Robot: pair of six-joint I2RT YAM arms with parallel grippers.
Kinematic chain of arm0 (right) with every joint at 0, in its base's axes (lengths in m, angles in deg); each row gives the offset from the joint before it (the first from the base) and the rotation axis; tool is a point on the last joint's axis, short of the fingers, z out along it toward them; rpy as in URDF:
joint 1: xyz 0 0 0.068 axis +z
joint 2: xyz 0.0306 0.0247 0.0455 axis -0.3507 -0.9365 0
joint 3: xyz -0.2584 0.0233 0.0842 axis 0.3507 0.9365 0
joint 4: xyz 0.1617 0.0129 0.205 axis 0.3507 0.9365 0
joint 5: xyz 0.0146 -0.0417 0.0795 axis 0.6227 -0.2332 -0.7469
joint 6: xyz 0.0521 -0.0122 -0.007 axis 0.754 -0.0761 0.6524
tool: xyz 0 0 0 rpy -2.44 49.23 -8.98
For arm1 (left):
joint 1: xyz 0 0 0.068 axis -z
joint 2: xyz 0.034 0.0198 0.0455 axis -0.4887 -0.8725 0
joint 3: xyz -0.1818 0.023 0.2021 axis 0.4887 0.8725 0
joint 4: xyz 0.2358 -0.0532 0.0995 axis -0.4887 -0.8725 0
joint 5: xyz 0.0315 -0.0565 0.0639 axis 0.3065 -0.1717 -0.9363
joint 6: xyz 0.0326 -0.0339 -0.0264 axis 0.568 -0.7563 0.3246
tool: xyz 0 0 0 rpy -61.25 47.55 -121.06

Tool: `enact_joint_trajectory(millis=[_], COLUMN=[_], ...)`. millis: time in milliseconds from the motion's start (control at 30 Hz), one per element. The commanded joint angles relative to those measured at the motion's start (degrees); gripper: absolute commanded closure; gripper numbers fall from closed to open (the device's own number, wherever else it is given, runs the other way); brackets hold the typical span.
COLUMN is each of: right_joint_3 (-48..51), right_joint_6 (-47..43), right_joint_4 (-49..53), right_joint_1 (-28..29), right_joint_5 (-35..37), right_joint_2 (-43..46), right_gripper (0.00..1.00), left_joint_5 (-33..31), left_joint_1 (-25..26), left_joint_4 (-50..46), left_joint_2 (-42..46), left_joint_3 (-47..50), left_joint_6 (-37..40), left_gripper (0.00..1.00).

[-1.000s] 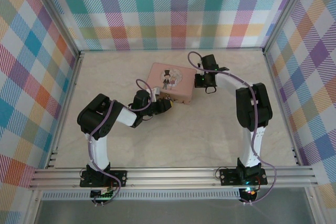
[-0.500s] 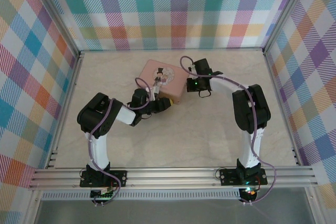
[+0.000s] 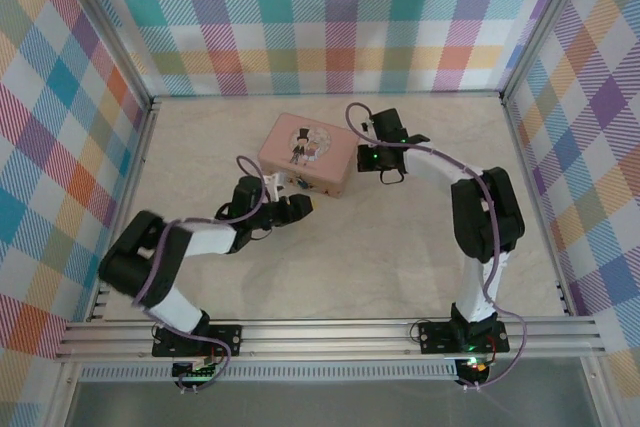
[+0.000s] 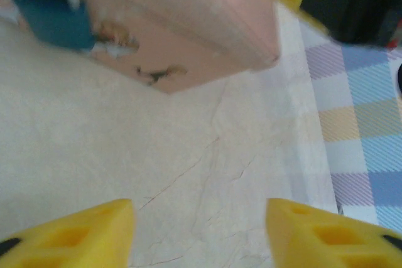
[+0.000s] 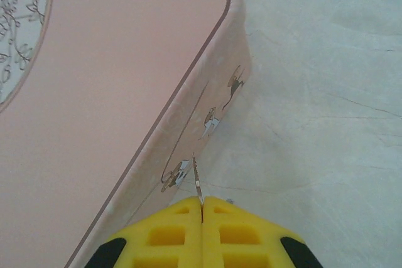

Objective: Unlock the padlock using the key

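Moved: left gripper (image 4: 201, 233) has backed off the pink tin (image 3: 305, 150), jaws now apart and empty | Padlock (image 4: 53, 20): blue, at the tin's front wall | Right gripper (image 5: 202, 208): pinched together on the key (image 5: 197, 183), beside the tin's end | Handling: the padlock is probably small, rigid and free to swing, so grip its body.

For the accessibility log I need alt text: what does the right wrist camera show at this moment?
The right gripper, its yellow fingers pressed together, pinches a thin pale key that points at the side wall of a pink tin. The tin lies on a pale marbled table; whether the key touches it is unclear.
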Motion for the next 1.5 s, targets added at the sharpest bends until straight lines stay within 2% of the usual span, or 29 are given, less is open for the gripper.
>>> enact_joint_trajectory(millis=[0,100,233,367,500,767,900,1033,1267,1467], right_joint_3=[1.8,3.8,5.5,6.3,7.1,5.7,3.3,0.6,-4.7,-5.1], right_joint_6=[2.1,3.1,4.3,5.2,5.5,6.2,6.4,6.7,4.8,4.1], right_joint_4=[1.9,2.3,1.9,1.6,0.0,0.5,1.3,1.7,3.7,3.7], right_joint_1=[-0.2,-0.2,-0.2,-0.2,-0.3,-1.1,-1.5,-2.1,-2.3,-2.2], right_joint_5=[3.1,4.8,5.3,5.2,4.2,5.7,7.5,8.5,8.6,7.4], right_joint_2=[4.3,6.7,8.5,9.0,9.2,7.6,4.6,1.1,-3.5,-4.1], right_gripper=[1.0,1.0,1.0,1.0,1.0,1.0,1.0,1.0,1.0,1.0], left_joint_5=[-12.5,-18.9,-18.6,-22.4,-19.8,-7.2,0.4,4.4,4.5,2.3], left_joint_1=[-1.0,-3.7,-10.7,-13.6,-16.6,-18.4,-18.1,-17.1,-13.3,-10.5], left_joint_4=[-18.8,-28.6,-32.8,-37.0,-37.4,-34.6,-28.4,-25.0,-20.1,-17.8], left_joint_2=[9.7,12.7,6.6,-3.7,-14.0,-26.7,-27.5,-26.0,-17.9,-10.3], left_joint_3=[-3.0,-9.0,-18.5,-30.1,-39.7,-49.3,-47.1,-43.3,-32.5,-23.4], left_joint_6=[6.2,7.7,8.9,12.5,13.4,13.1,10.0,8.2,5.8,5.2], left_gripper=[0.26,0.13,0.13,0.15,0.15,0.17,0.17,0.2,0.21,0.22])
